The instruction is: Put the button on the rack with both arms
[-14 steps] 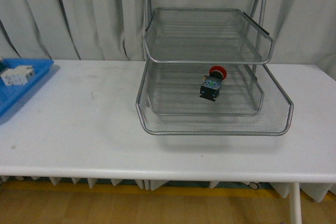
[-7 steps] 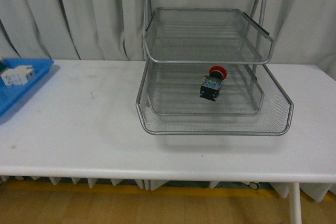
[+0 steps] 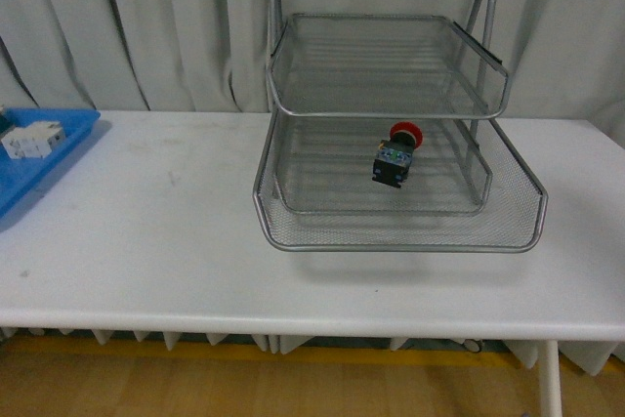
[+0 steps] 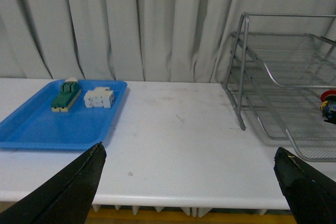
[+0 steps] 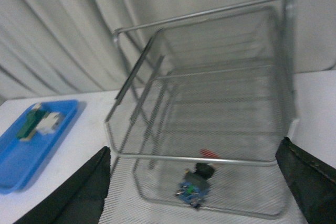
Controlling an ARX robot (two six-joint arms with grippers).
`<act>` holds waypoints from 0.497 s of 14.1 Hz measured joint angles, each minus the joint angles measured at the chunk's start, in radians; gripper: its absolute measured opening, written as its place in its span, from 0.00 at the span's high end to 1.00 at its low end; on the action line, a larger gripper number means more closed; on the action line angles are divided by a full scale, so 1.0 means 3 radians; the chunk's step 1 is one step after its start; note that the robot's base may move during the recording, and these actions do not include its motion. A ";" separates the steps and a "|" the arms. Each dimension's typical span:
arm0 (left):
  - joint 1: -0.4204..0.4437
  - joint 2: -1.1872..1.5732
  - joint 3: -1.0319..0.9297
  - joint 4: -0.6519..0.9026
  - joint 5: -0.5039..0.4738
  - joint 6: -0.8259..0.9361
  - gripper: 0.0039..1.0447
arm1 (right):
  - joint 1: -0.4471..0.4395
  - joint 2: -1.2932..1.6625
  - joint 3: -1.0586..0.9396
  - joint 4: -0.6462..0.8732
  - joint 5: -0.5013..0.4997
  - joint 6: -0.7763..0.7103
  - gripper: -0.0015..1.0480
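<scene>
The small red-capped push-button switch [image 3: 395, 159] lies inside the silver two-tier wire mesh rack [image 3: 293, 75], on its lower tier, so placement appears complete. Both pincers, left [image 4: 189, 192] and right [image 5: 194, 187], stand wide apart, holding nothing.

Even, soft light fills all 3 views, bright with no harsh glare. The rack [image 3: 391, 124] throws a faint shadow onto the white table [image 3: 146, 241] below its front rim. The front and left wrist views are sharp. The right wrist view is smeared and blurry, the rack's mesh [image 5: 210, 103] hazy.
</scene>
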 joint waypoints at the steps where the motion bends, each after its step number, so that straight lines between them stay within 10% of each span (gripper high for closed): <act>1: 0.0000 0.0000 0.0000 0.0000 0.0000 0.0000 0.06 | 0.0195 0.0121 0.0181 -0.0205 -0.0028 0.0070 0.16; 5: 0.0000 0.0000 0.0000 0.0000 0.0000 0.0000 0.06 | 0.0668 0.0338 0.0242 -0.0696 -0.0160 0.0075 0.64; 7: 0.0000 0.0000 0.0000 -0.0001 0.0000 0.0000 0.06 | 0.0682 0.0348 0.0209 -0.0718 -0.0193 0.0056 0.71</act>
